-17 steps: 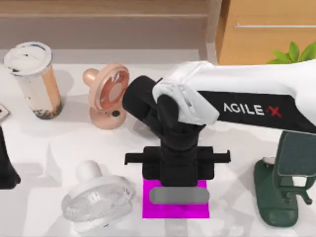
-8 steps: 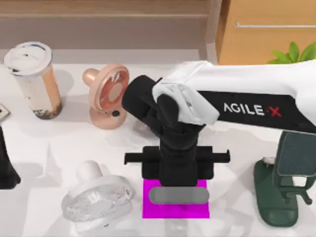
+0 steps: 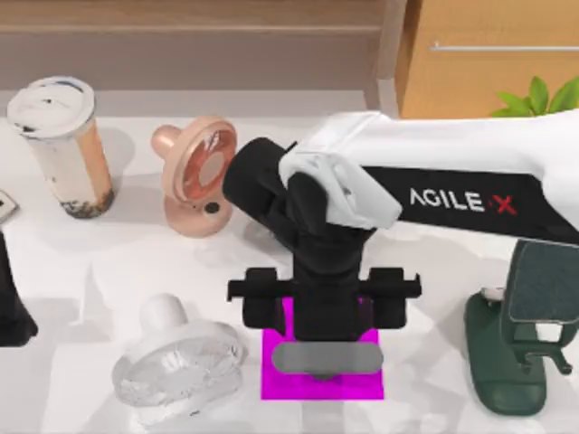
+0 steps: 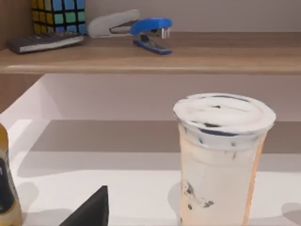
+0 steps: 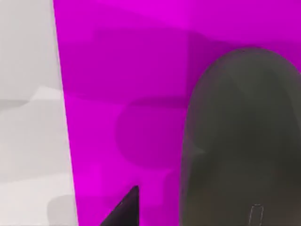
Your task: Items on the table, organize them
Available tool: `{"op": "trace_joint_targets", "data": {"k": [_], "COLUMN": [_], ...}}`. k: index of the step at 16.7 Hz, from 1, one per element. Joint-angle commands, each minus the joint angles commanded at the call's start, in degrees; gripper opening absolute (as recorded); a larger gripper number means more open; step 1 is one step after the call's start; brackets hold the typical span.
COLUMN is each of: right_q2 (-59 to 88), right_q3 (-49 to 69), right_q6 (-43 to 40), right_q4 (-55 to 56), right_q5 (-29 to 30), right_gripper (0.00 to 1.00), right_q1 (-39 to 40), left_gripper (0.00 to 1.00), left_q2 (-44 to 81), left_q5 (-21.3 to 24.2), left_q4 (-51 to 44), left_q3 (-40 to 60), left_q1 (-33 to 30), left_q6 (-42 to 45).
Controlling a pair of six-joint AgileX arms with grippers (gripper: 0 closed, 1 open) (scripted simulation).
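Top view: a glossy white tabletop with the right arm reaching in from the right. Its gripper hangs over a small magenta pad near the front edge, jaws spread wide and released. A dark grey mouse lies on the pad, just below the jaws and free of them. At the back left stands an orange-beige cup with a white lid. Beside it, toward the centre, is a pink fan; a white fan lies left of the pad. A dark green stand sits at the right edge.

Left wrist view: the cup stands upright close by, with a wooden shelf behind it holding a blue stapler. The left jaws' state cannot be told.

Right wrist view: the mouse rests on the pad, with white tabletop beside it.
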Motion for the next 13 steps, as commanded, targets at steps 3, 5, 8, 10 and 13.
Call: {"op": "trace_joint_targets", "data": {"k": [3, 5, 8, 10, 13], "right_q2": [0.0, 0.0, 0.0, -0.5, -4.0], "right_q3": [0.0, 0.0, 0.0, 0.5, 4.4], "right_q6": [0.0, 0.0, 0.0, 0.6, 5.9], "right_q4": [0.0, 0.0, 0.0, 0.0, -0.2], "right_q5": [0.0, 0.0, 0.0, -0.2, -1.2], "right_gripper": [1.0, 1.0, 1.0, 1.0, 1.0], "right_q1": [0.0, 0.0, -0.1, -0.5, -4.3], "left_gripper": [1.0, 1.0, 1.0, 1.0, 1.0], "left_q2": [0.0, 0.0, 0.0, 0.0, 0.0], "left_q5": [0.0, 0.0, 0.0, 0.0, 0.0], "left_q4": [0.0, 0.0, 0.0, 0.0, 0.0], "left_q3": [0.0, 0.0, 0.0, 0.0, 0.0], "left_q1": [0.0, 0.0, 0.0, 0.0, 0.0], "left_q6": [0.0, 0.0, 0.0, 0.0, 0.0]}}
